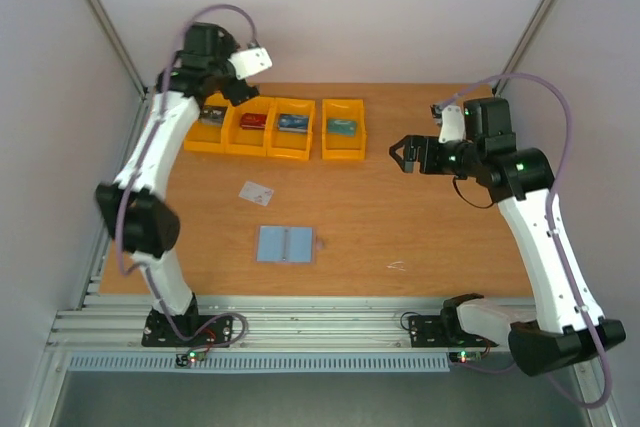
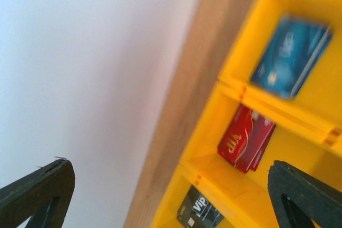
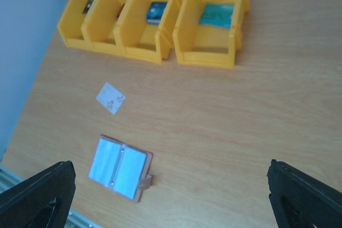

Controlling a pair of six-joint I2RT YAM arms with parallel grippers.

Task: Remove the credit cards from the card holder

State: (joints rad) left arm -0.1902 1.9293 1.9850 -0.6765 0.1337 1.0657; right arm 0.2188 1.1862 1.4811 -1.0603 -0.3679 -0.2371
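On table [image 1: 420, 237]: card holder [image 1: 286, 245] unfolded, looks emptied; pale card [image 1: 257, 192] near it; left gripper [image 2: 171, 166], right gripper [image 1: 400, 152] spread wide, empty.

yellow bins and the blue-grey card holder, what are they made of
Yellow open-front bins: likely moulded plastic; smooth, uniform colour, thin rigid walls. Flat folding blue-grey card holder: inside looks like glossy plastic or coated sleeves, catching pale glare; pinkish edge maybe faux leather or fabric, unclear.

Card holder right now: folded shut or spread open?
Spread open. The card holder lies flat on the table, both blue-grey inner panels showing either side of the centre crease.
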